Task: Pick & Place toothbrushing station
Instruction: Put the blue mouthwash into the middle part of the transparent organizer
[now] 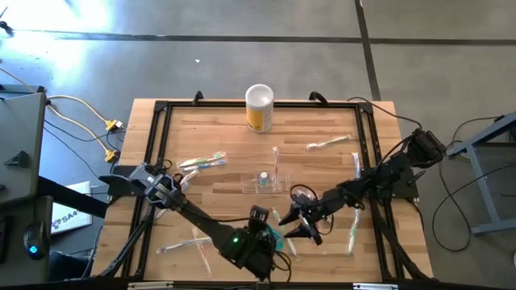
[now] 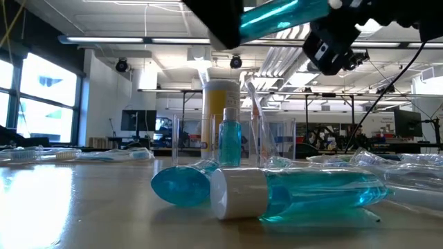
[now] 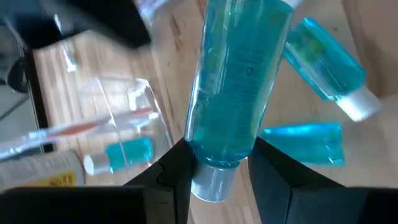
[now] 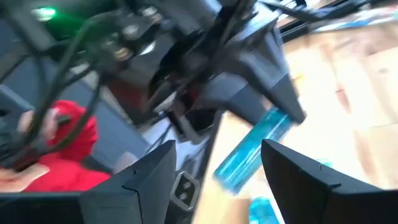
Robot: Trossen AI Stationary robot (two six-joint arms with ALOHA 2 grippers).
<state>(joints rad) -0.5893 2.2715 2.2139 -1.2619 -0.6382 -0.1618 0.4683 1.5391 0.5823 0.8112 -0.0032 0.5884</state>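
The clear holder [image 1: 264, 182] stands at the table's middle with a small teal tube [image 2: 230, 140] upright in it and a toothbrush [image 3: 93, 127] leaning in it. My left gripper [image 1: 272, 235] is near the front edge, shut on a teal tube [image 3: 239, 74] held above the table. Two more teal tubes [image 2: 311, 194] [image 2: 181, 185] lie on their sides on the wood below. My right gripper [image 1: 295, 227] stands open just to the right of the left one, nothing between its fingers [image 4: 143, 180]. Pale toothbrushes [image 1: 201, 163] [image 1: 329, 143] lie scattered flat. My left gripper pinches the teal tube between its two fingers at the cap end [image 3: 216, 160], just above the grey cap. The fingers lie across the tube, which runs on away from them. The tube [image 2: 277, 15] is lifted clear of the table, slanting.
A tall yellow canister [image 1: 260, 107] with a white top stands at the far edge. A black frame [image 1: 161, 137] runs round the tabletop. More wrapped toothbrushes lie near the front left [image 1: 181, 244] and right [image 1: 353, 229]. A person in red [image 4: 62, 146] shows beyond the table.
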